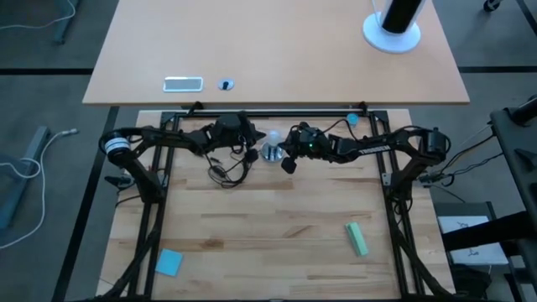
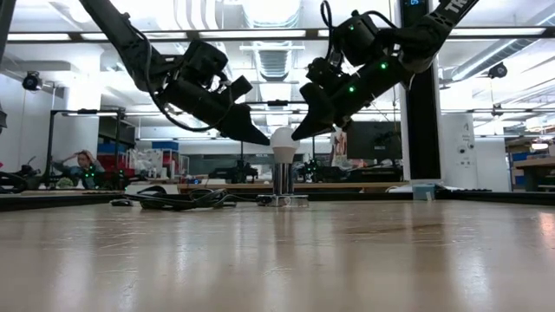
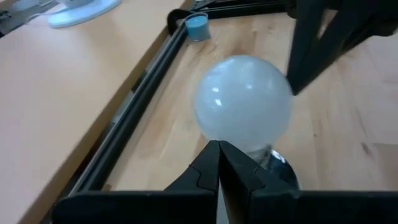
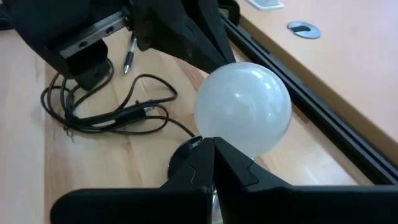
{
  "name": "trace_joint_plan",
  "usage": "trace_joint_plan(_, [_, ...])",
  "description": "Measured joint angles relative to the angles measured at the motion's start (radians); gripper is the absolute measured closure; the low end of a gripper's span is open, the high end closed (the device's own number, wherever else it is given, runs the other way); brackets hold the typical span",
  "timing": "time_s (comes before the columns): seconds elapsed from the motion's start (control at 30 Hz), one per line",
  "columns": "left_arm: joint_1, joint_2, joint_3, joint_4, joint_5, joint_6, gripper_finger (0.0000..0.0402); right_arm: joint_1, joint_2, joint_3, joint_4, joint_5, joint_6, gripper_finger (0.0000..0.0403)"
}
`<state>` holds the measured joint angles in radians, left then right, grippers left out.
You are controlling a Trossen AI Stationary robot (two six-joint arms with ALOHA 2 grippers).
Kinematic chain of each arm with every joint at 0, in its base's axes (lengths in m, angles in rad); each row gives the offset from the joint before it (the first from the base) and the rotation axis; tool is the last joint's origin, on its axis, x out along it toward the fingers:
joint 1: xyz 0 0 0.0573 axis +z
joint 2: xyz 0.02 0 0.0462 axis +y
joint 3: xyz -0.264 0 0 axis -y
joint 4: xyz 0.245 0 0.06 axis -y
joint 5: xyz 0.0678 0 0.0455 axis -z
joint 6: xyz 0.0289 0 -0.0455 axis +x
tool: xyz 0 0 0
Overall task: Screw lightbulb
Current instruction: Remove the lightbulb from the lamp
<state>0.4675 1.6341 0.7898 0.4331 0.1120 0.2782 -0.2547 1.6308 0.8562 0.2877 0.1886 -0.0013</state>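
The frosted-white lightbulb (image 2: 284,143) stands upright, its base in the round silver socket (image 2: 283,178), near the table's far edge at the middle. My left gripper (image 2: 264,139) slants down at the bulb from the table's left, fingers shut. My right gripper (image 2: 297,134) slants down at it from the right, also shut. The two tips flank the bulb (image 1: 273,137) on opposite sides. The socket's black cord (image 1: 226,168) lies coiled on the table to its left. My left gripper sets its shut fingertips (image 3: 219,149) against the lower part of the bulb's glass globe (image 3: 233,134), coming from the table's left and slanting down. The bulb stays upright in the socket. My right gripper sets its shut fingertips (image 4: 213,146) against the opposite side of the globe's lower part (image 4: 239,140), coming from the table's right and slanting down.
A black frame rail (image 3: 134,106) runs along the far edge, with a small blue cap (image 3: 198,26) at it. A green block (image 1: 357,237) lies near right, a blue square (image 1: 169,262) near left. A white round base (image 1: 391,33) stands on the table beyond.
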Motion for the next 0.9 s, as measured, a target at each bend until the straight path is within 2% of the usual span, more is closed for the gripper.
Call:
trace_joint_plan(0.27, [-0.006,0.0,0.0,-0.01,0.089,-0.01,0.0401,-0.003,0.006,0.0,-0.037,0.05,-0.001,0.0403])
trace_joint_plan(0.47, [-0.005,-0.003,0.0,-0.067,0.012,-0.043,0.0401,-0.001,0.001,0.0,-0.111,0.05,-0.027,0.0403])
trace_joint_plan(0.63, [-0.006,-0.012,-0.001,-0.092,0.004,-0.06,0.0401,-0.001,0.0,-0.009,-0.153,0.046,-0.046,0.0403])
trace_joint_plan(0.9, [-0.017,-0.013,-0.001,-0.09,0.003,-0.131,0.0401,0.002,-0.073,-0.074,-0.124,-0.061,-0.064,0.0403])
